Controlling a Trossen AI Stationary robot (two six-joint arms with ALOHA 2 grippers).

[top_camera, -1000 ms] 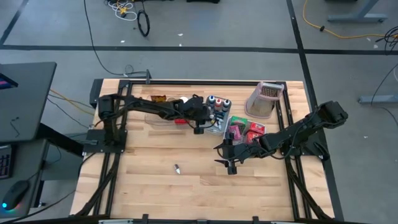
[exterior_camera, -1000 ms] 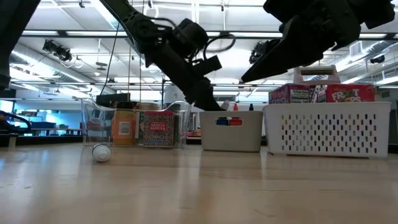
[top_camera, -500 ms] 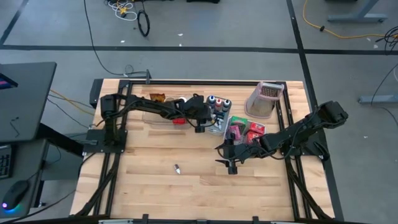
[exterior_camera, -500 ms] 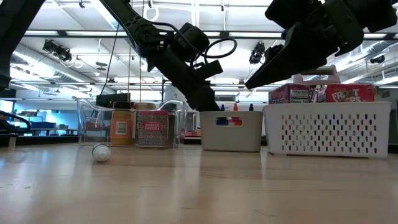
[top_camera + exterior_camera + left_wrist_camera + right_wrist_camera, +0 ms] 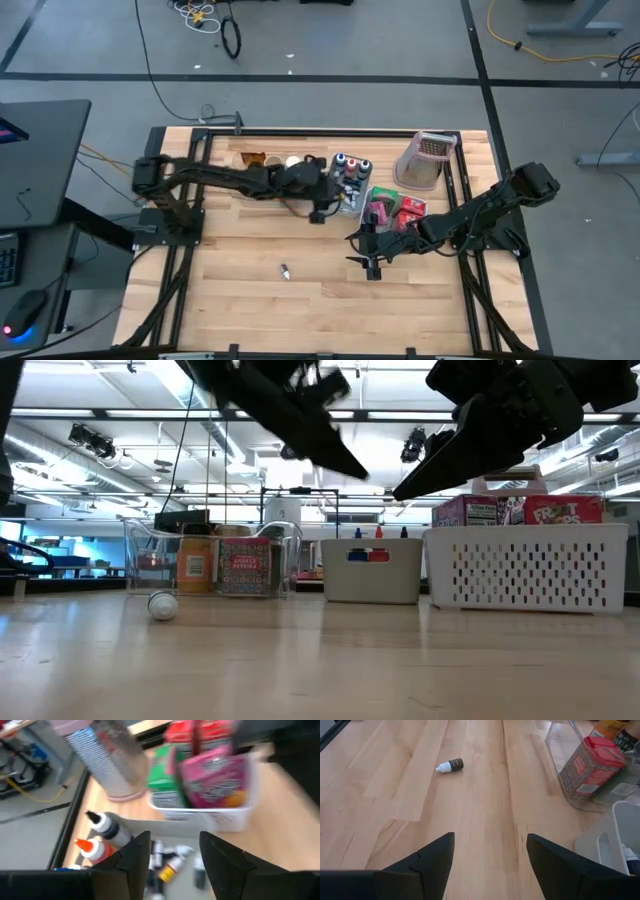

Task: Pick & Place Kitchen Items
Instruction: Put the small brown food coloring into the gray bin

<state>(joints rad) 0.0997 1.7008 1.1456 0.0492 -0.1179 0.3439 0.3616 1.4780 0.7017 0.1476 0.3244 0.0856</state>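
Tabletop: pale wood planks inside a black frame, centre of the high view.

Left end effector: at upper centre of the high view, beside the grey bin. Its fingers stood apart with nothing between them, wider than a second earlier. The arm had stretched flatter and its base joint had swung toward the left edge; in the low view it had lifted from the bins up to the top of the frame.

Right end effector: centre right of the high view, above bare tabletop, fingers spread and empty. Unchanged from the earlier frames.

Clear bin: left of centre in the low view, holding a red patterned box and an orange-labelled jar. It sat slightly further left than a second before.

Grey bin: held small bottles with coloured caps.

White perforated basket: right in the low view, holding red, pink and green boxes.

Grater: upper right of the high view, beside the basket.

Small bottle: lying loose on the tabletop, lower centre of the high view, well apart from both arms, not moved.
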